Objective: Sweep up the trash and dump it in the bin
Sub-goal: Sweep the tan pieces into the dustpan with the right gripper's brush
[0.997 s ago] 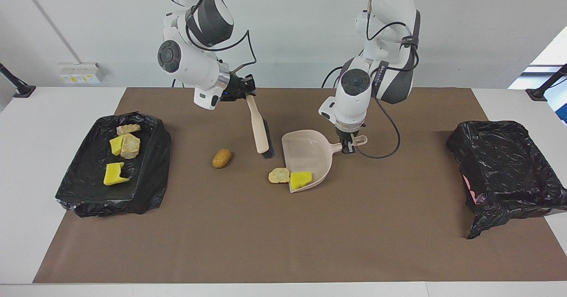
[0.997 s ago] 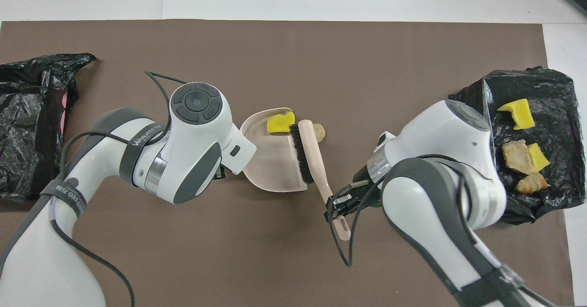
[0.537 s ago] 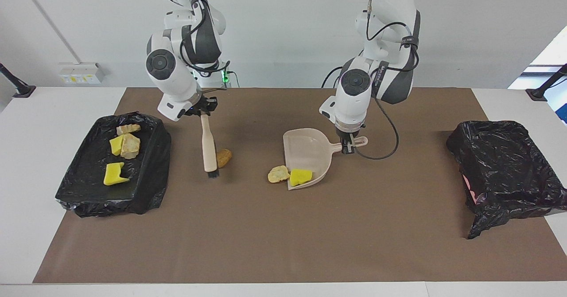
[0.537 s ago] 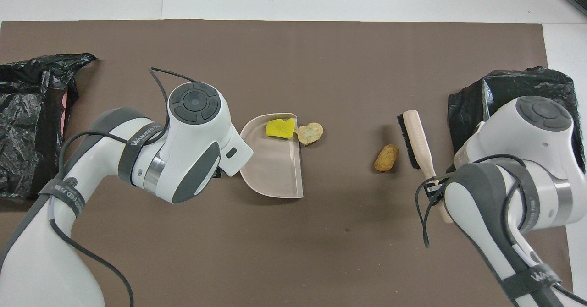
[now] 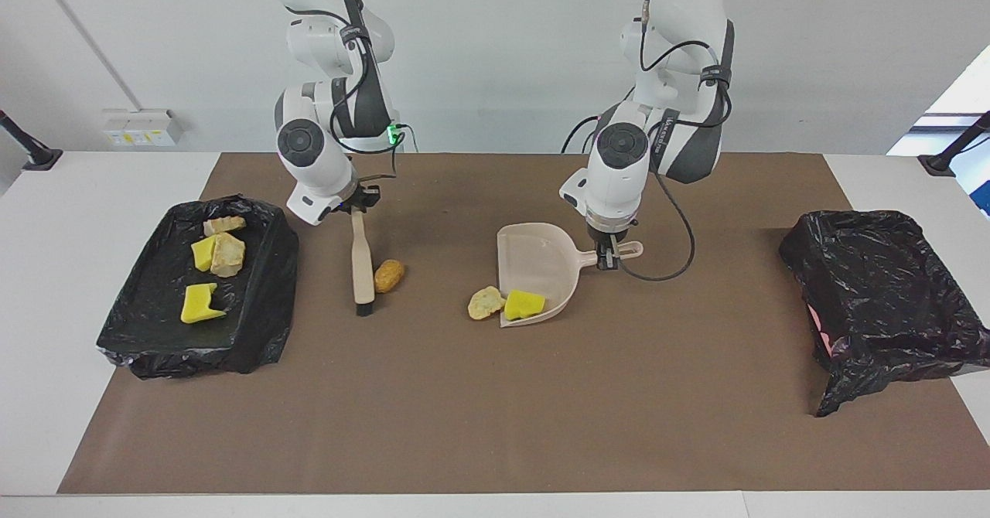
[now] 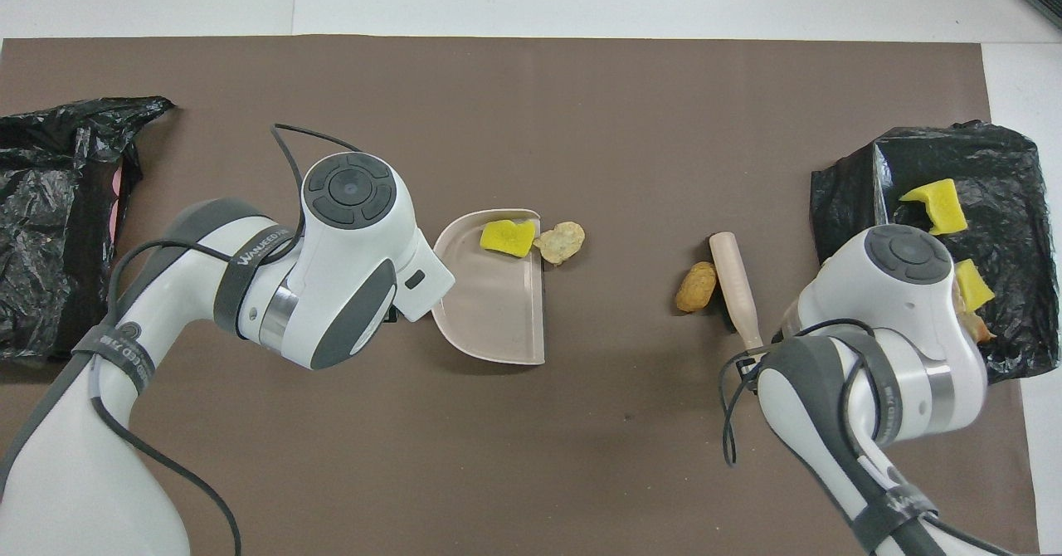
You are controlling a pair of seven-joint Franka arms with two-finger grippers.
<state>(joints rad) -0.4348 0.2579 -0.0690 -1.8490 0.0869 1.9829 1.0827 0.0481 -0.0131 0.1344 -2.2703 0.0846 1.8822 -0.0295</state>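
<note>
My right gripper (image 5: 360,202) is shut on the handle of a beige brush (image 5: 360,259). The brush hangs bristles-down on the mat, right beside a golden-brown lump of trash (image 5: 389,275), on the side toward the right arm's end. My left gripper (image 5: 609,253) is shut on the handle of the beige dustpan (image 5: 541,259), which rests on the mat. A yellow sponge chunk (image 5: 524,305) lies in the pan's mouth. A tan lump (image 5: 486,302) sits just outside it. A black-lined bin (image 5: 147,332) at the right arm's end holds several scraps.
A second black-bagged bin (image 5: 882,286) stands at the left arm's end, its inside hidden. A brown mat (image 5: 495,410) covers the table. In the overhead view the left arm's wrist (image 6: 348,265) covers the dustpan handle.
My right arm swung the brush from over the dustpan toward its own end of the table and lowered it beside the golden-brown lump. The dustpan barely shifted.
</note>
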